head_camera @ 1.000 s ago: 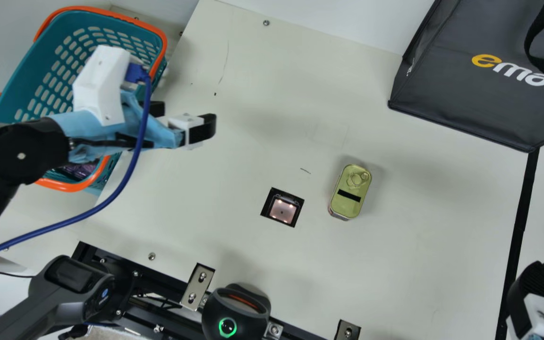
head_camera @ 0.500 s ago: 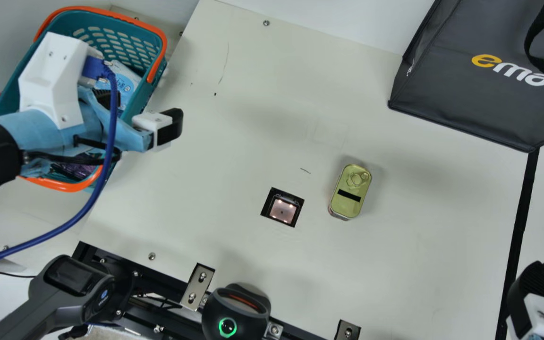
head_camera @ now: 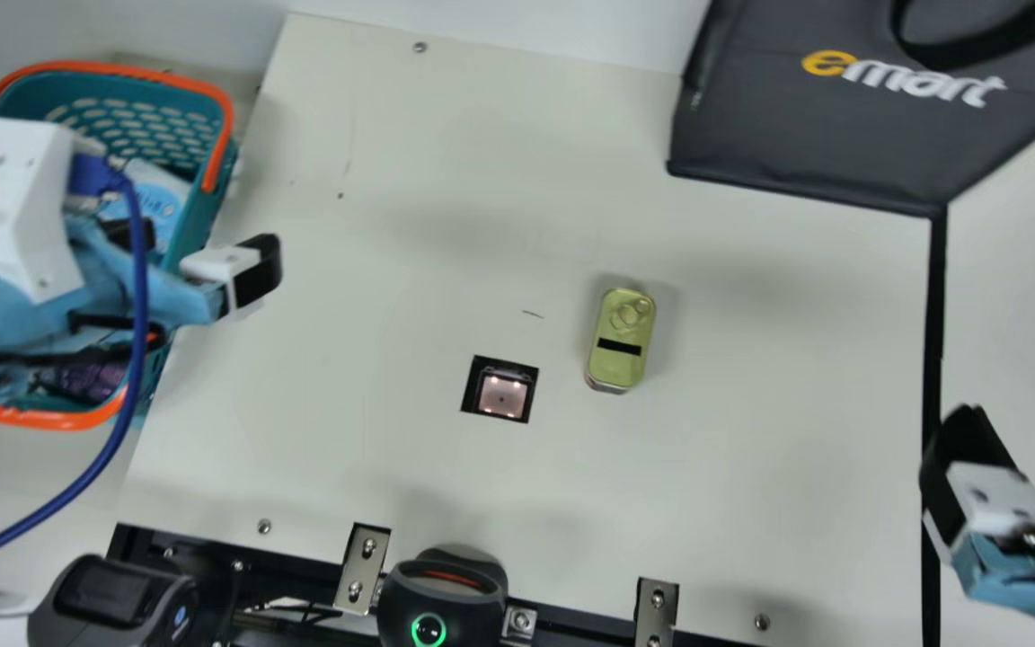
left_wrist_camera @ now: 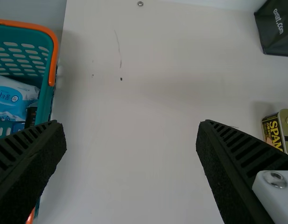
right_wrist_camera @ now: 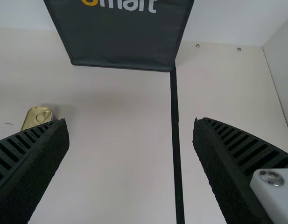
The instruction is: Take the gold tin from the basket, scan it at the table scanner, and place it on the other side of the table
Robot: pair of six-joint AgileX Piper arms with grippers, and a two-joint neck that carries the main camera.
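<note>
Okay, left claw (head_camera: 207, 245) is released, fingers spread wide. One finger is over the basket (head_camera: 223, 135), the other out over the table (head_camera: 347, 449). Below and beside the first finger, inside the basket: blue-and-white pack (head_camera: 163, 193), plus a purple item (head_camera: 91, 379) farther along. Blue cable (head_camera: 113, 449) hangs off that claw's wrist.

Next out from the left claw, well apart from it: table scanner (head_camera: 501, 395), lit. Just past that, gold tin (head_camera: 623, 337), upright on the table, beside the scanner and not touching it. Tin sits between the two claws, well apart from both.

Right claw (head_camera: 976, 476) is released too, fingers wide apart; a black strip (right_wrist_camera: 175, 126) runs along the surface between them in its wrist view. Out ahead of that claw, well apart: dark bag (head_camera: 805, 148).
</note>
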